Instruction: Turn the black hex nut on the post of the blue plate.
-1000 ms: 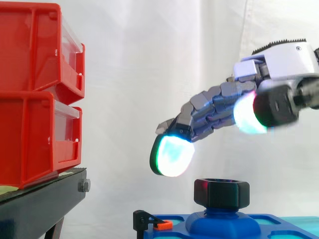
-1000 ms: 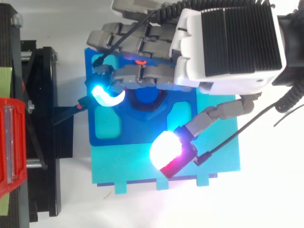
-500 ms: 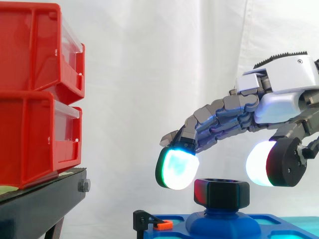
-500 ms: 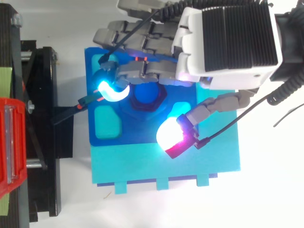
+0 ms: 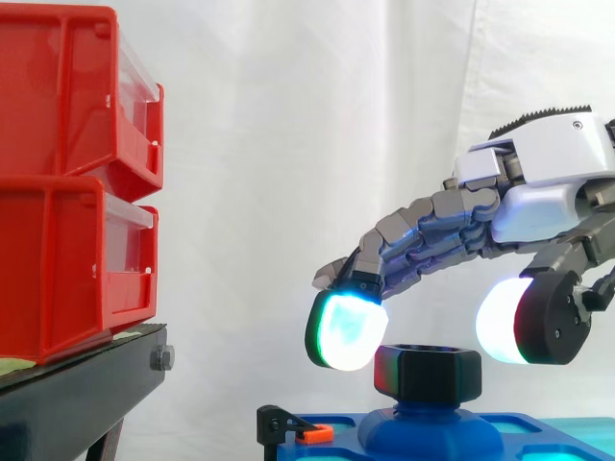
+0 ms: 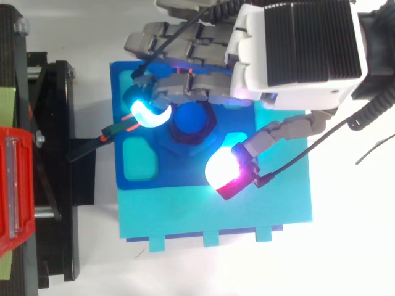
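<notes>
The black hex nut (image 5: pixel 428 373) sits on the blue post (image 6: pixel 189 118) of the blue plate (image 6: pixel 142 169). My hand (image 5: pixel 538 178) hovers just above it, coming in from the right. The fingers (image 5: pixel 344 328) reach down to the nut's left side, and the thumb (image 5: pixel 524 322) hangs at its right side. Both glowing pads stand a little apart from the nut, with nothing held between them. In the top view the hand (image 6: pixel 296 52) covers the plate's far part, and the nut (image 6: pixel 185 132) shows between finger and thumb.
Two stacked red bins (image 5: pixel 72 182) stand on a black stand (image 5: pixel 77 394) at the left. The blue plate lies on a cyan base (image 6: pixel 216 213). A small black and orange clip (image 5: pixel 293 427) sits at the plate's left edge.
The hand has come down toward the nut. The thumb swung down and inward from a raised position to the nut's right side, and the fingers sank closer to the nut's left.
</notes>
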Robot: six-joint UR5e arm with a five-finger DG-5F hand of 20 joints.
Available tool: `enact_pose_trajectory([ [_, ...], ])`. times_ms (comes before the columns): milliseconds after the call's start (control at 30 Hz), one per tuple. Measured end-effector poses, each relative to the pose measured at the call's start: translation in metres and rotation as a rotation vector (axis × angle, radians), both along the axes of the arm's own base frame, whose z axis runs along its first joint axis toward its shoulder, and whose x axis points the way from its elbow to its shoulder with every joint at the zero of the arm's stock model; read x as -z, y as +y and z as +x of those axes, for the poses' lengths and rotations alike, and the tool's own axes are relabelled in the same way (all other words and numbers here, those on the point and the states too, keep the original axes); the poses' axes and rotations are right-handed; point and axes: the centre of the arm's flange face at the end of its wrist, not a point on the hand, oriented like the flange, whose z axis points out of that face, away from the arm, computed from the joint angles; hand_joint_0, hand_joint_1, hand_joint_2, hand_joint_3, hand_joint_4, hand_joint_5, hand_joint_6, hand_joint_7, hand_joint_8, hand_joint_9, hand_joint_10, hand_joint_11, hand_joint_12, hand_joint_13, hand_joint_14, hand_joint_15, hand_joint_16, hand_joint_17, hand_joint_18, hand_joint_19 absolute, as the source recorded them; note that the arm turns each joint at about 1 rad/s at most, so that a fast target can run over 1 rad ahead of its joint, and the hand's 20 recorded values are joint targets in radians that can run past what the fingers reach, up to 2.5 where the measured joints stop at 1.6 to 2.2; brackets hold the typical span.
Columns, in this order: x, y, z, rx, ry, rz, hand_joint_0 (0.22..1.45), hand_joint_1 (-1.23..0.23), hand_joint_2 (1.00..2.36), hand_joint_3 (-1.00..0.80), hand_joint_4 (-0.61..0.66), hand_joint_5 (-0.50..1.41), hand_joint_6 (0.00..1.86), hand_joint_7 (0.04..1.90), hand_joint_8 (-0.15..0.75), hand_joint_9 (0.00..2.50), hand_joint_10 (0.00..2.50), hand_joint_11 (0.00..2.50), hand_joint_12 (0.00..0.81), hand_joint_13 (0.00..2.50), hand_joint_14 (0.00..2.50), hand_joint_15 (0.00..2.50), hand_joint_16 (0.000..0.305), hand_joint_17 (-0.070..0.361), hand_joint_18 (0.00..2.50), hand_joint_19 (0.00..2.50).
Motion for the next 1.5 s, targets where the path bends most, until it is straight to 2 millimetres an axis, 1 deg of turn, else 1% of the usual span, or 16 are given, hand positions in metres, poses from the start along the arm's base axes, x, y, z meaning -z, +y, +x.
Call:
enact_pose_trajectory([
  [133,0.0,-0.004,-0.001,0.001,0.004,0.0,0.47,-0.65,1.0,-0.5,0.22,-0.2,0.5,0.84,0.228,0.15,0.0,0.0,0.359,0.04,0.0,0.01,0.052,0.116,0.0,0.1],
  [433,0.001,-0.013,-0.004,-0.01,0.007,0.003,0.47,-0.62,1.0,-0.5,0.22,-0.2,0.5,0.84,0.229,0.15,0.0,0.0,0.36,0.05,0.0,0.01,0.052,0.117,0.0,0.1],
  [867,0.001,-0.037,-0.011,-0.024,0.013,0.012,0.47,-0.61,1.0,-0.5,0.22,-0.2,0.5,0.84,0.231,0.15,0.0,0.0,0.359,0.06,0.0,0.01,0.052,0.116,0.0,0.11],
  [1000,0.0,-0.042,-0.012,-0.027,0.013,0.015,0.47,-0.61,1.0,-0.5,0.22,-0.2,0.5,0.83,0.231,0.16,0.0,0.0,0.36,0.06,0.0,0.02,0.052,0.116,0.0,0.11],
  [1167,-0.002,-0.044,-0.012,-0.028,0.008,0.019,0.47,-0.61,1.0,-0.5,0.22,-0.2,0.5,0.83,0.233,0.17,0.0,0.0,0.36,0.07,0.0,0.02,0.052,0.116,0.0,0.12],
  [1500,-0.023,-0.038,-0.003,-0.039,-0.024,0.017,0.47,-0.61,1.0,-0.5,0.21,-0.2,0.5,0.82,0.233,0.18,0.0,0.0,0.36,0.07,0.0,0.02,0.052,0.117,0.0,0.12],
])
